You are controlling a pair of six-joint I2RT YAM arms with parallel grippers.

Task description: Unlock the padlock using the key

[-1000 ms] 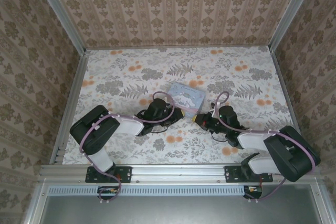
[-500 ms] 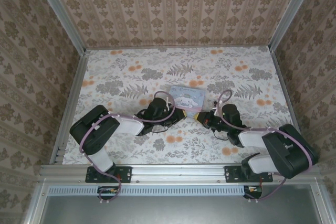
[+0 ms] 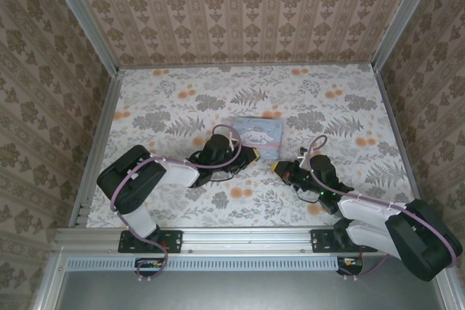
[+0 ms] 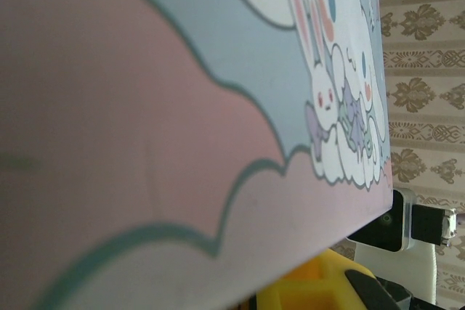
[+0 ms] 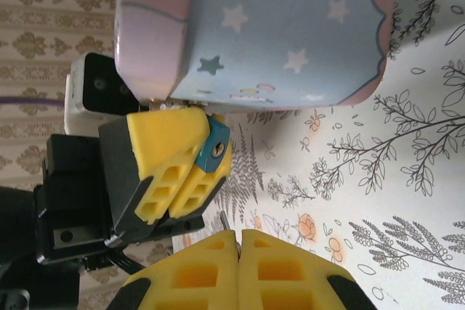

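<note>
**A:** Which step was in hand?

**B:** Lining the key up with the lock, by my reading; the insertion was not yet made. Over the floral worktop (image 3: 160,99) the left arm (image 3: 156,176) and right arm (image 3: 370,212) both lay low and stretched forward. Their forearms angled inward, so the wrists met just in front of the cartoon-printed tin (image 3: 258,134).

**A:** And the end effectors?

**B:** The left end effector (image 5: 203,168) was clamped on the padlock (image 5: 216,147). It held the small bluish body at its fingertips, right beside the tin's near edge, with the keyhole face turned toward the other arm. Whether the padlock was hooked to the tin, I could not tell. The right end effector (image 5: 238,237) was fully closed. A thin metal sliver poked out between its tips, which I took to be the key (image 5: 223,221).

**A:** How close were they?

**B:** Near but apart. In the right wrist view the key's tip sat below the keyhole and a little off to the side, not touching the padlock.

**A:** So what did the next move call for?

**B:** A small, careful advance of the right wrist to bring the blade in line with the slot, then a straight push. The left arm would need to hold the padlock steady. A tip that caught the rim could twist the padlock in the grip.
</note>
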